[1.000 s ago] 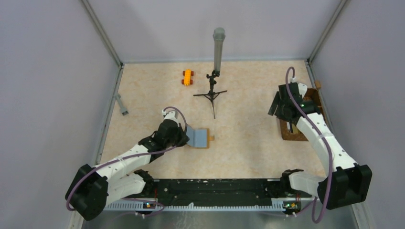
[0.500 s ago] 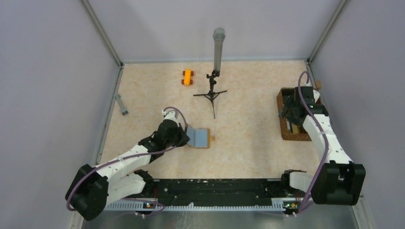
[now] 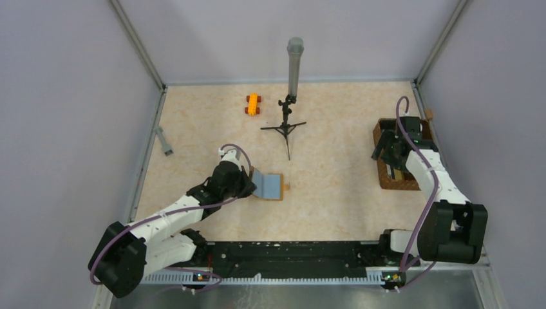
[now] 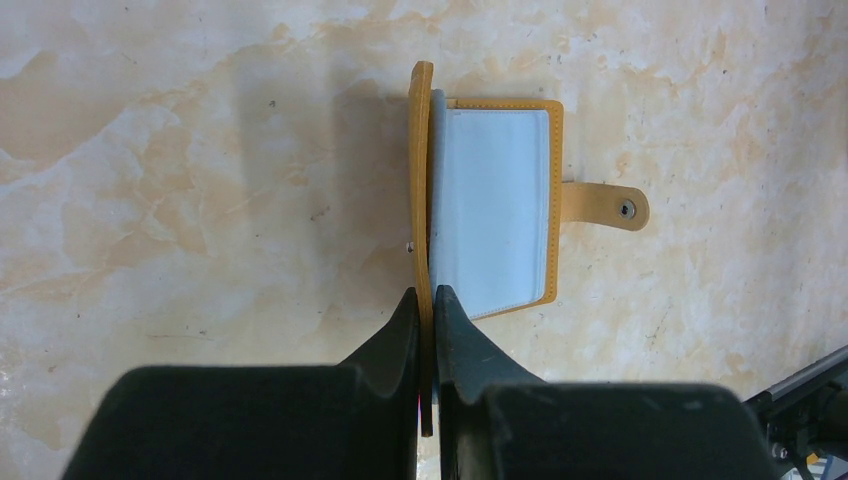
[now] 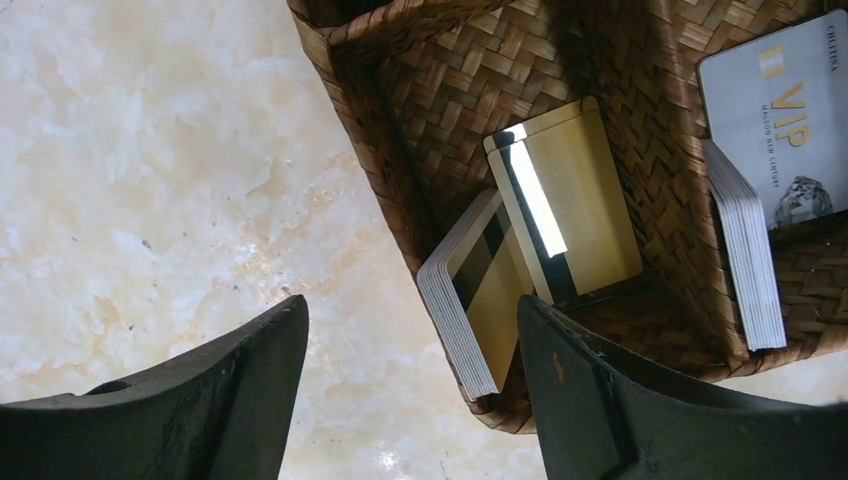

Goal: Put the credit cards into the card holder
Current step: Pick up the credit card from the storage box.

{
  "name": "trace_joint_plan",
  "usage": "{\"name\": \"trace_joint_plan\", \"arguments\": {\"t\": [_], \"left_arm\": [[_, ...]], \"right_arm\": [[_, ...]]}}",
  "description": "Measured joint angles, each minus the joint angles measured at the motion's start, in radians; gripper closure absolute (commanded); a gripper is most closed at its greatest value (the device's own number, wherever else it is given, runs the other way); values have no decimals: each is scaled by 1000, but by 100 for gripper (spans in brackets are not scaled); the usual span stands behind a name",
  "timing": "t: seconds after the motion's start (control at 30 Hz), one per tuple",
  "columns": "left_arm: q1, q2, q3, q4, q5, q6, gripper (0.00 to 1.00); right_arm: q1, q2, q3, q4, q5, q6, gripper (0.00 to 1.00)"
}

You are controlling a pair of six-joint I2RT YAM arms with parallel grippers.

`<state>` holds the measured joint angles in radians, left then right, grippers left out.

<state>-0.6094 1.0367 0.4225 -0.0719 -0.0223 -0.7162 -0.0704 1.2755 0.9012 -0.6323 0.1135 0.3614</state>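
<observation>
At centre-left of the overhead view, the left gripper [image 4: 425, 300] pinches the upright cover of the mustard card holder [image 4: 497, 210], which lies open on the table [image 4: 200, 150]. At far right, the right gripper [image 5: 412, 305], jaws wide, hovers over a wicker basket [image 5: 365, 110] holding gold and silver credit cards [image 5: 570, 210].

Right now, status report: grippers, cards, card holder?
Left gripper shut on the card holder, cover propped open. Right gripper open above the basket; card stacks inside, none picked. No obstruction seen.
</observation>
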Motion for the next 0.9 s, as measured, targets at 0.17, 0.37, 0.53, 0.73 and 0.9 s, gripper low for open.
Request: {"name": "trace_joint_plan", "arguments": {"t": [0.17,0.37,0.53,0.73,0.9], "left_arm": [[0,0,0,1,2,0,95],[0,0,0,5,4,0,95],[1,3,0,5,5,0,96],[2,10,0,11,8,0,96],[5,21,0,19,8,0,96]], "right_arm": [[-1,10,0,15,-31,-13,29],[-1,10,-1,15,-64,-21,32],[-4,10,-5,15,-80,-26,34],[-5,8,-5,13,-84,-29,36],[-5,3,-5,7,-83,-29,39]]}}
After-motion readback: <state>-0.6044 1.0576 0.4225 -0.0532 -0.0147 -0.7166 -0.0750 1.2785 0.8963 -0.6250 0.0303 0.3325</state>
